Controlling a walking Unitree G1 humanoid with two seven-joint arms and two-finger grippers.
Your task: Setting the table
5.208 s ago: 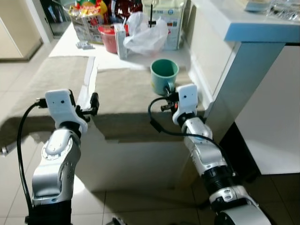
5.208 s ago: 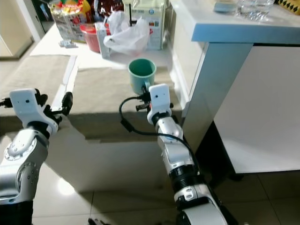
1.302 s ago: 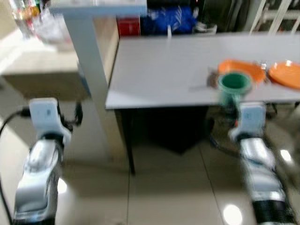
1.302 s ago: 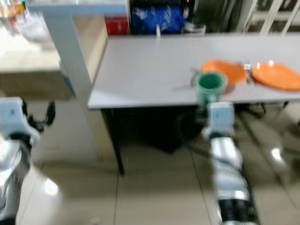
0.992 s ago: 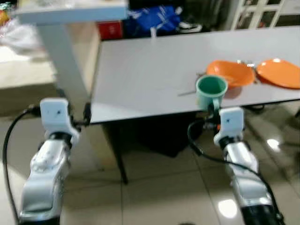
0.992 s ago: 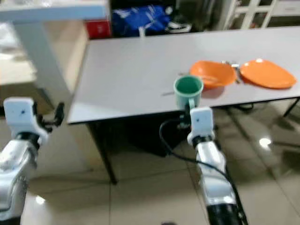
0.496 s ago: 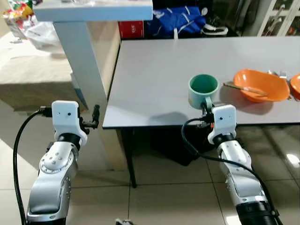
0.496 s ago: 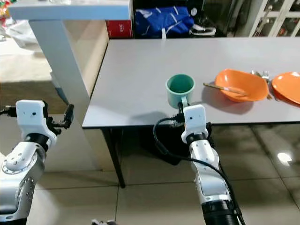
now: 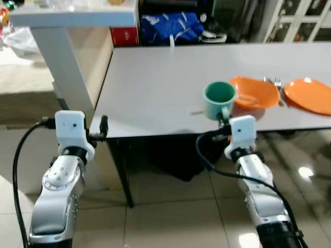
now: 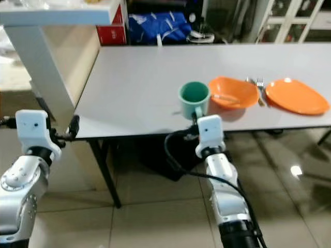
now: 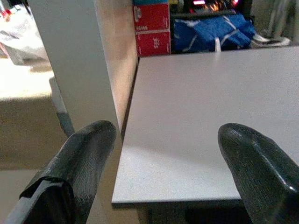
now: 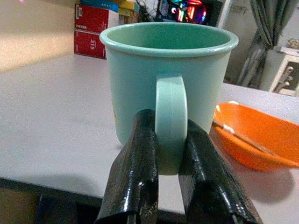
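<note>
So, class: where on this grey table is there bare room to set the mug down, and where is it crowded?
The grey table is bare from its left edge to the green mug held in the right claw. It is crowded on the right: orange bowl, fork, orange plate.

Counts on and around my table

I see one grey table, one green mug, one orange bowl and one orange plate. At least one fork lies between bowl and plate; I cannot tell whether there are more. One blue bag and one red box sit beyond.
</note>
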